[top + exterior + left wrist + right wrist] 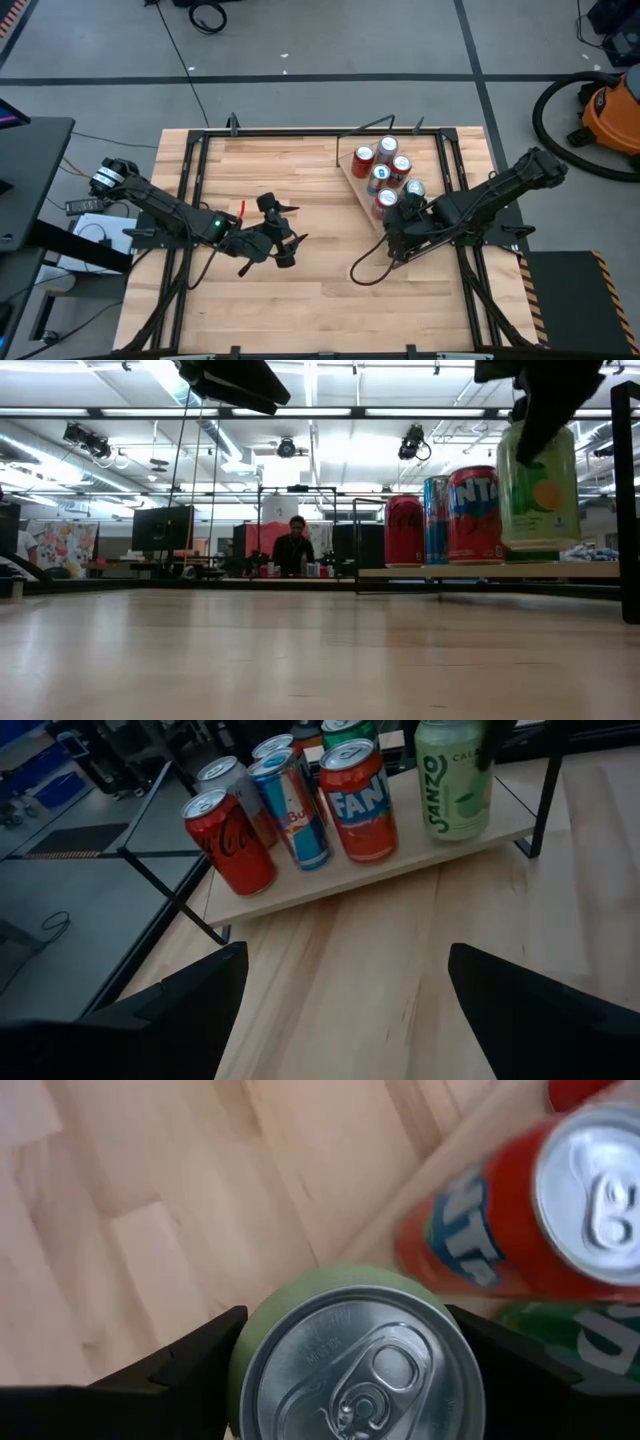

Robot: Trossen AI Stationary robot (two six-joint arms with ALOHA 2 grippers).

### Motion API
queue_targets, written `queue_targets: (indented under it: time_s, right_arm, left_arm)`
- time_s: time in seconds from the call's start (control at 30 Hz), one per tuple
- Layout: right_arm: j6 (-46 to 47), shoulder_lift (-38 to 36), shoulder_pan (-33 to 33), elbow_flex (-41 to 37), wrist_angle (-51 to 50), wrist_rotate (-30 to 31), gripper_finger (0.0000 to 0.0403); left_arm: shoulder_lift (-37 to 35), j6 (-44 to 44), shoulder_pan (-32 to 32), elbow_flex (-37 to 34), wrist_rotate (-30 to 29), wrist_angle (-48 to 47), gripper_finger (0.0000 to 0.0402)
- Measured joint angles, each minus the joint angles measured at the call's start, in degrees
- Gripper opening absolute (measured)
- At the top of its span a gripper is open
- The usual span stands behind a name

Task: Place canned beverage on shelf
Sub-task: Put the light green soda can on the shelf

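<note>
The shelf (360, 188) is a small light-wood board set askew at the table's far right, and several cans (380, 178) stand upright on it. My right gripper (397, 226) is over the shelf's near end, shut on a light green can (540, 485). This can also shows in the left wrist view (455, 780) and the right wrist view (360, 1370). In the high view the gripper hides it. My left gripper (290, 224) is open and empty over the table's middle, facing the shelf (380, 870). My right gripper pinches the green can between its two fingers (190, 1365), on opposite sides of the can's wall just below the top rim (250, 1350). The fingers come from above, pointing down. The can hangs upright, its bottom (540, 546) a little above the shelf board (480, 571).
An orange can (473, 515) and a dark green can (436, 520) stand right beside the held one, and a red can (404, 530) farther along. Black frame rods (195, 190) edge the table. A black cable (365, 272) hangs in a loop from my right gripper. A person (293, 545) sits in the room behind.
</note>
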Motion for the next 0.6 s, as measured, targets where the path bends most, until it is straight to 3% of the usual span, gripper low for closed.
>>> queue_targets:
  time_s: [0.4,0.6]
  right_arm:
    - [2.5,-2.9,0.0,-5.5,1.0,-0.8,0.0323]
    - [3.3,-3.6,-0.1,-5.7,0.3,-1.4,0.0353]
  left_arm:
    - [0.0,0.0,0.0,0.0,0.0,0.0,0.0356]
    - [0.0,0.4,0.0,0.0,0.0,0.0,0.0356]
